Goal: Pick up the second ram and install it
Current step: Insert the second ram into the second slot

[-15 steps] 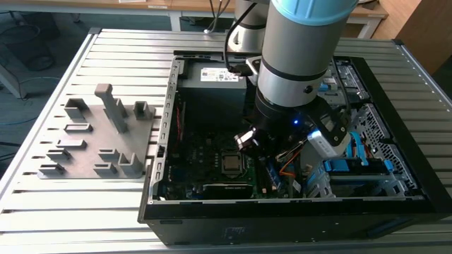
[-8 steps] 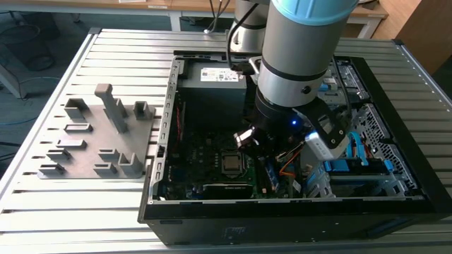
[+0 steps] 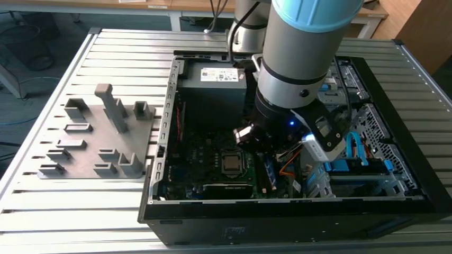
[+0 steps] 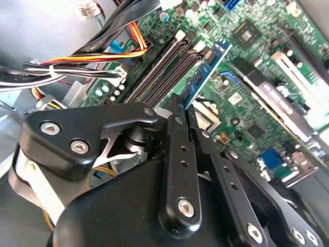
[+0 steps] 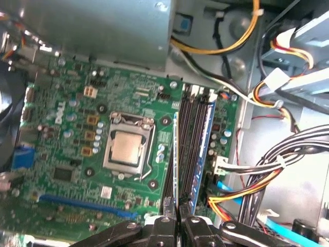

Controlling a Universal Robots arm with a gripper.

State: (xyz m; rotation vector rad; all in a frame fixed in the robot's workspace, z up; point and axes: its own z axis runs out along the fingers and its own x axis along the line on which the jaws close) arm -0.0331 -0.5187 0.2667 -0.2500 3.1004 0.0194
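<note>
Down inside the open computer case (image 3: 282, 219), in the exterior view, my arm (image 3: 304, 47) is reaching and my claw (image 3: 260, 147) is hanging low over the green board (image 3: 187, 159). The square processor (image 3: 231, 161) is sitting just beside the claw, toward the exterior view's left, and a blue stick (image 3: 267, 173) is standing in a slot close by it. Well apart from the claw, outside the case on the slatted table (image 3: 106, 47), a grey holder block (image 3: 99, 143) is resting.

In the second wrist view, my claw (image 4: 186, 123) is pinching narrow on the second ram (image 4: 178, 103), whose blue length is poking out past my fingers (image 4: 175, 154). Just ahead of the claw the black memory slots (image 4: 159, 64) are running away from me, and the held ram (image 4: 208, 69) is showing beside them. A bundle of coloured wires (image 4: 103, 56) is lying near the far side of the slots.

In the first wrist view, I am looking along the second ram (image 5: 176, 154), which is showing edge-on as a thin pale line ahead of my claw (image 5: 177, 220). It is lining up beside the slots (image 5: 190, 139), between the processor (image 5: 126, 149) and the blue stick (image 5: 205, 134). I cannot tell whether its edge is touching a slot.
</note>
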